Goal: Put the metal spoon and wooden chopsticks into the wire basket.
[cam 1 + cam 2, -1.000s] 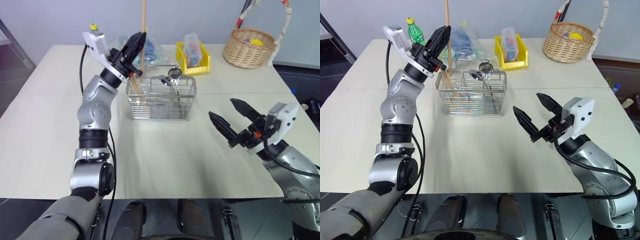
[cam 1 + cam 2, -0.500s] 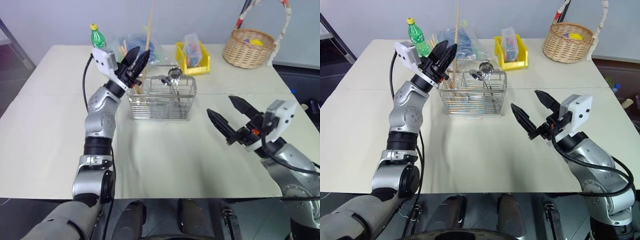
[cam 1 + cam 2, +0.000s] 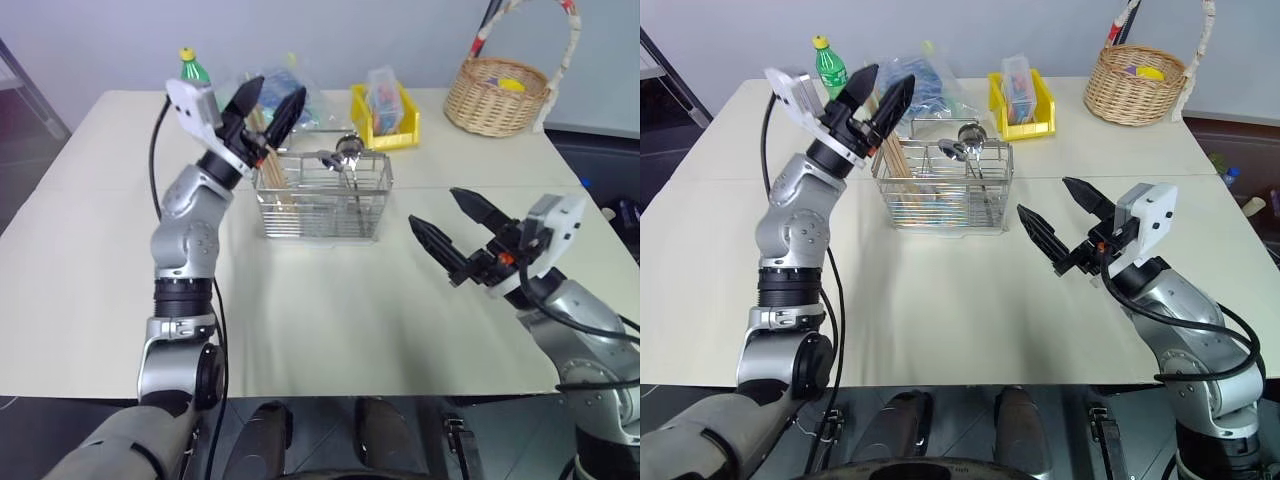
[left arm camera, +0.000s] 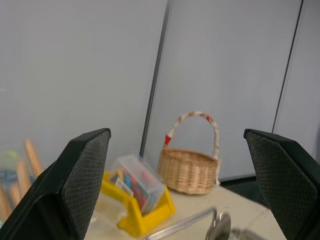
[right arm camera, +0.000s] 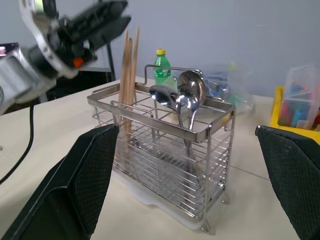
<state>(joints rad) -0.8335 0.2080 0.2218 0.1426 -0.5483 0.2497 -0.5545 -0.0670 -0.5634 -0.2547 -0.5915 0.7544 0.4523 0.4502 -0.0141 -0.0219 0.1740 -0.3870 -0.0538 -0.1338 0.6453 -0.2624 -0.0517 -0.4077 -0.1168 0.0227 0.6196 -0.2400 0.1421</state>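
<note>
Your wire basket (image 3: 322, 196) sits toward the far middle of the table (image 3: 320, 320), and it's already loaded. The wooden chopsticks (image 5: 127, 75) stand upright in the basket's left-end compartment, tips poking above the rim. Two spoons stand in the basket's right part, bowls up above the wire handle; the metal spoon (image 5: 164, 96) leans against the other one.

Your left gripper (image 3: 268, 108) hangs above the basket's left end, right over the chopstick tips, fingers spread wide and gripping nothing. Your right gripper (image 3: 458, 232) hovers over bare table, to the right of the basket and nearer to you, well apart from it, jaws wide and empty, pointing toward the basket.

Behind the basket you've got a yellow bin (image 3: 385, 117), a clear bag of blue items (image 3: 925, 85) and a green bottle (image 3: 830, 66). The wicker basket (image 3: 500, 95) sits far off to the basket's right.
</note>
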